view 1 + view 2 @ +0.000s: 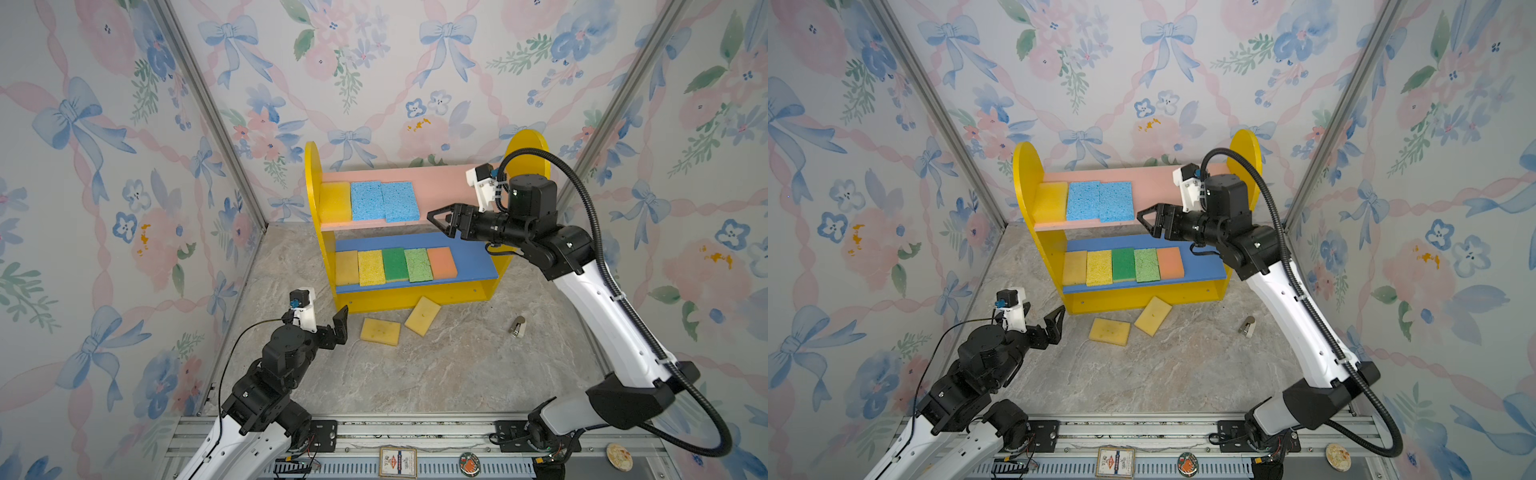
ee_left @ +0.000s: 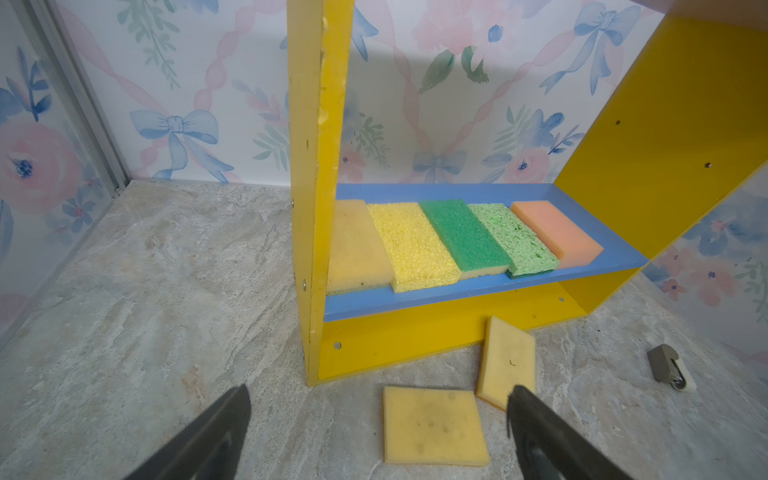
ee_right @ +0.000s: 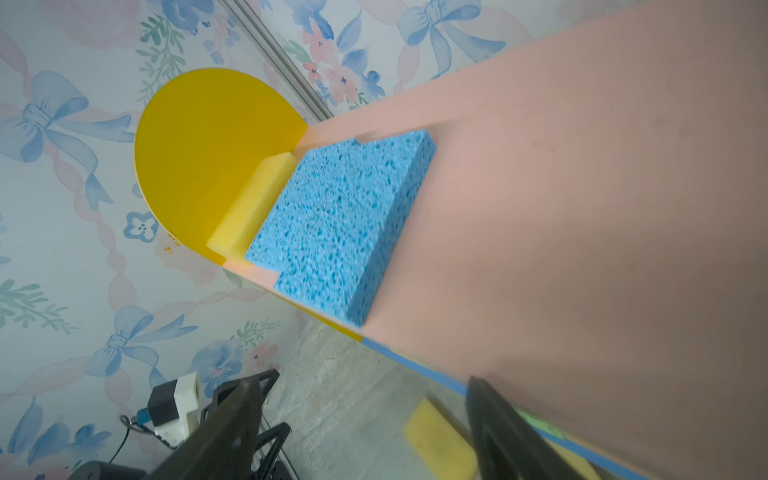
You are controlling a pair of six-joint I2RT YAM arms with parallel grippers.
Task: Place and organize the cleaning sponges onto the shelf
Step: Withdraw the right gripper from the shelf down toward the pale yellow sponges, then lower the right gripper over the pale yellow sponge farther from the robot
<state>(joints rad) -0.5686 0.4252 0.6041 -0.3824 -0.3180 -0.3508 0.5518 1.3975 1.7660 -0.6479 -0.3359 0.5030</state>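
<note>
My left tool (image 1: 1042,318) is wide open and holds nothing. It hangs well above the desk (image 1: 415,374), near two yellow sponges (image 1: 380,331) that lie in front of the shelf (image 1: 415,297). One of them has an end up against the shelf's bottom strip. My right tool (image 1: 438,224) is open and empty too, just beside the pink board (image 1: 436,176). That board has one yellow pad (image 1: 334,202) and two blue sponges (image 1: 366,200). Five more sit in a row on the blue board (image 1: 473,257).
</note>
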